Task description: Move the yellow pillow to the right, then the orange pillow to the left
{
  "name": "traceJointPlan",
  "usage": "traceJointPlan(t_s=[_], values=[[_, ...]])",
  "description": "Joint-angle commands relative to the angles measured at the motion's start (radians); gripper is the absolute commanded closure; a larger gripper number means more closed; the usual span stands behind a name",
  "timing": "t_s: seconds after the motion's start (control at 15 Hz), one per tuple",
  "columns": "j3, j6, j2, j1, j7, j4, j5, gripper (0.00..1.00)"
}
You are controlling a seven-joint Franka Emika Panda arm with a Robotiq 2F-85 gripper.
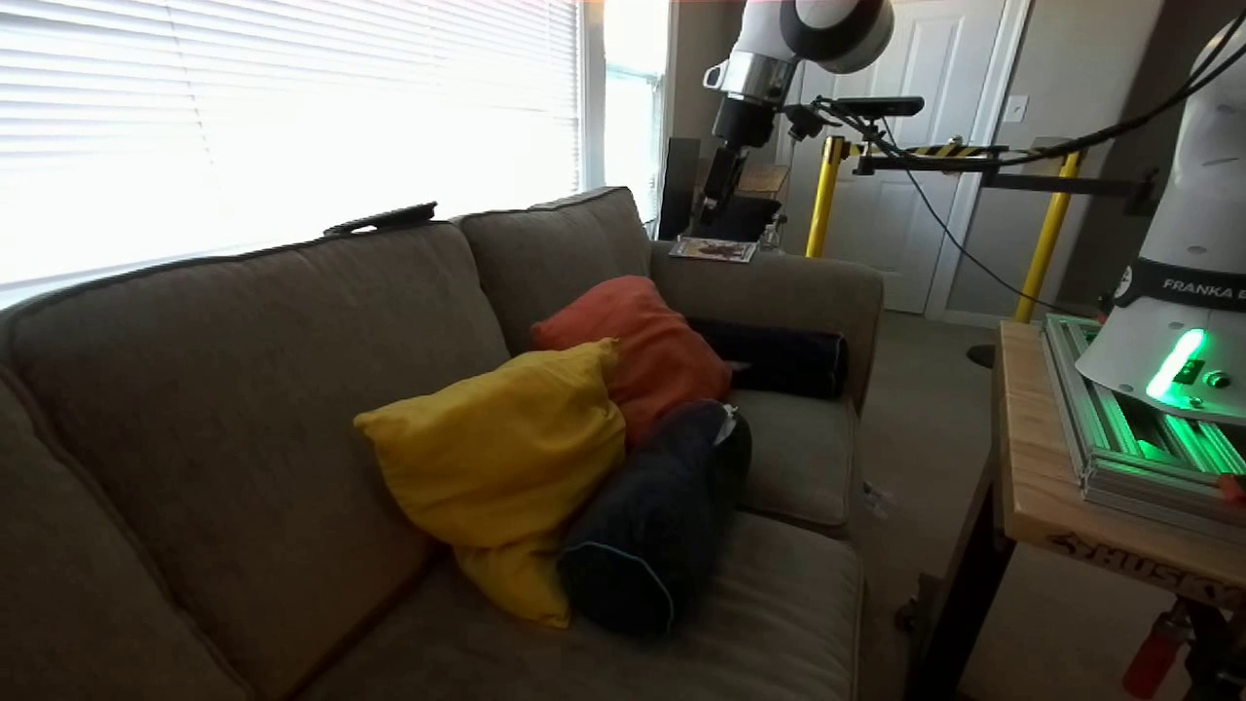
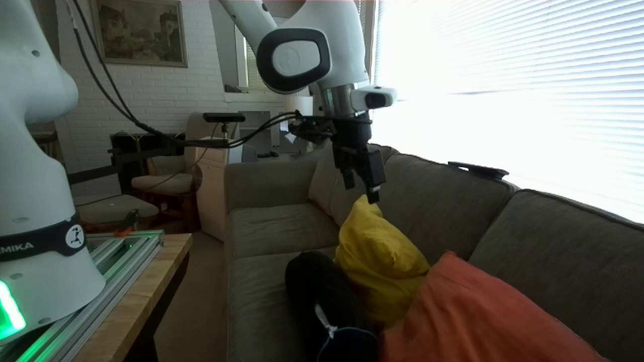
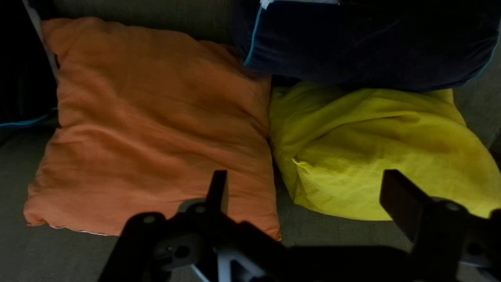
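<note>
The yellow pillow [image 1: 496, 448] leans on the sofa's back beside the orange pillow [image 1: 647, 355]; they also show in an exterior view as yellow pillow [image 2: 380, 261] and orange pillow [image 2: 483, 311]. In the wrist view the orange pillow [image 3: 156, 121] lies left and the yellow pillow [image 3: 391, 137] right, edges touching near the top. The yellow one's upper edge there is hidden under a navy bolster. My gripper [image 3: 305, 172] is open and empty, its fingers apart above the two pillows. The gripper also shows raised above the sofa in both exterior views [image 1: 713, 200] [image 2: 361, 193].
A navy bolster [image 1: 657, 526] lies against the yellow pillow's front. A further navy bolster [image 1: 793, 355] lies by the sofa arm. A flat dark object [image 1: 384, 220] rests on the sofa back. A magazine [image 1: 714, 250] lies on the arm. The robot's wooden table [image 1: 1032, 458] stands alongside.
</note>
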Motion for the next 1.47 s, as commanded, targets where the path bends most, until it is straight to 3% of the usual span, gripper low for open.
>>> traceJointPlan(t_s=[0.0, 0.33, 0.67, 0.73, 1.07, 1.13, 1.4], values=[[0.046, -0.002, 0.192, -0.02, -0.127, 0.178, 0.027, 0.0], [0.121, 0.002, 0.389, -0.046, -0.244, 0.358, -0.043, 0.0], [0.13, -0.009, 0.563, -0.039, -0.312, 0.513, -0.173, 0.0], [0.14, -0.001, 0.485, -0.046, -0.265, 0.424, -0.151, 0.0], [0.143, -0.005, 0.512, -0.047, -0.281, 0.444, -0.168, 0.0], [0.182, -0.039, 0.534, -0.079, -0.362, 0.468, -0.17, 0.0], [0.199, -0.063, 0.59, -0.103, -0.542, 0.514, -0.234, 0.0]])
